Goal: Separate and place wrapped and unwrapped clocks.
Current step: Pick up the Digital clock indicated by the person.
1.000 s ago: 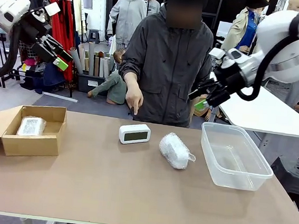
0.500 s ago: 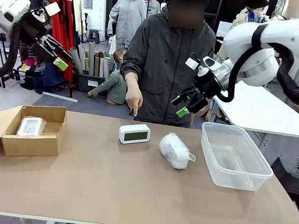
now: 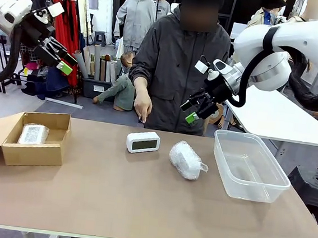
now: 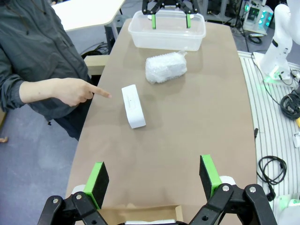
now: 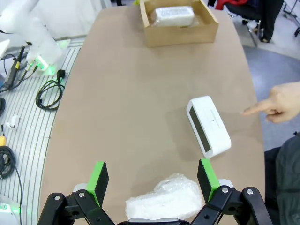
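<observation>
Presently my right tool [image 3: 189, 112] hangs wide open, empty, above the whitish bubble-wrapped lump [image 3: 186, 160] toward the far edge of the bench [image 3: 111, 204]; left tool [image 3: 67, 61] likewise.

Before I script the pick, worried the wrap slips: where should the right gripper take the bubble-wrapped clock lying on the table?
Probably the wrapped clock across its narrow middle, from above, fingers on its long sides: it lies flat, an oblong lump. Avoid the loose wrap tail toward the tub.
</observation>
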`<state>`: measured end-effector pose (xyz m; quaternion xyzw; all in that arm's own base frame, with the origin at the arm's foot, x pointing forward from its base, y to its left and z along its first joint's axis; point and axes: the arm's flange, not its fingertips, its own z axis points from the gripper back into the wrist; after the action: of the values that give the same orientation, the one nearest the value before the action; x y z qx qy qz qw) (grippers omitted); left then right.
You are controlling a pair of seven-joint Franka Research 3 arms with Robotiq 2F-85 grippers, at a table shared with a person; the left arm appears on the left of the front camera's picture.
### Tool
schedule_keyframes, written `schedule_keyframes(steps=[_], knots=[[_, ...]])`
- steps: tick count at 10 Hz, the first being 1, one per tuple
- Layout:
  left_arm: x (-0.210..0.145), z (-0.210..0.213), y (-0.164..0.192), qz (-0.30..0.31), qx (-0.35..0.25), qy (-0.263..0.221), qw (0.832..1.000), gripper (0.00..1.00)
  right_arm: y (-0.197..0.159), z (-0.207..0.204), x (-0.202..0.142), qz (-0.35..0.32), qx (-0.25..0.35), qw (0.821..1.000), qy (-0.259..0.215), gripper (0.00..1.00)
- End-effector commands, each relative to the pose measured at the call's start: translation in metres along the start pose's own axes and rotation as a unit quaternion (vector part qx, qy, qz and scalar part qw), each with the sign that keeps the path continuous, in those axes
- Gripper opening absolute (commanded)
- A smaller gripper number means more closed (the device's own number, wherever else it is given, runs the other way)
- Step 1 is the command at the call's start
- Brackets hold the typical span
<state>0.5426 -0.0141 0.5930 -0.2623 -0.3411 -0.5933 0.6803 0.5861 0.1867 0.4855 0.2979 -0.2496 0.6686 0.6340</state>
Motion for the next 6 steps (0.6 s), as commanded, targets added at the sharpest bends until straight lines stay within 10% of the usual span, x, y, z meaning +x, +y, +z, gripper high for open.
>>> schedule_keyframes(steps=[1,6], knots=[[-0.0004,0.0007,-0.0016,-0.006,-0.002,-0.001,1.000,1.00,0.0051,0.0011,0.0005,-0.001,-0.001,1.000,0.002,1.00],[-0.0004,0.0007,-0.0016,-0.006,-0.002,-0.001,1.000,1.00,0.0051,0.0011,0.0005,-0.001,-0.001,1.000,0.002,1.00]])
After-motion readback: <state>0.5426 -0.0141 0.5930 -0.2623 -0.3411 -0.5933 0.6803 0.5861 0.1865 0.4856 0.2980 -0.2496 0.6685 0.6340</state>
